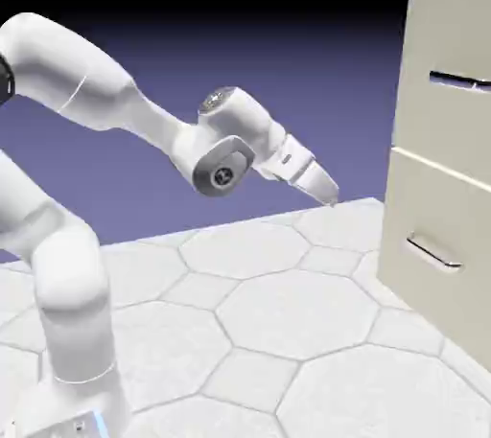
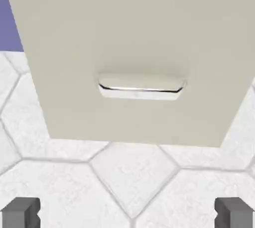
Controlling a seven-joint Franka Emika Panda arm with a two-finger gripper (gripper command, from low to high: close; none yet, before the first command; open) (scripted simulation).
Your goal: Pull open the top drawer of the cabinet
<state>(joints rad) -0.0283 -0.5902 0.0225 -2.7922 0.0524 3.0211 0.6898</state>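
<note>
Fingers (image 2: 233, 213) open, apart from closed cabinet (image 1: 436, 168)

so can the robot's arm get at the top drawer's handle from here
Probably yes: nothing stands between the open pincer and the top drawer's handle, though it looks like the arm must rise first.

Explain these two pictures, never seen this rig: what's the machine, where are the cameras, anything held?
It's a simulated white robot arm beside a beige cabinet. The exterior view comes from a fixed camera outside the robot; the hand view looks along the end effector, its two grey tips at the bottom corners. The tips are wide apart, holding nothing. The cabinet shows two drawer fronts, each with a slim handle; both look shut. The hand view shows one handle. Below is a pale tiled surface, with no loose objects visible.
</note>
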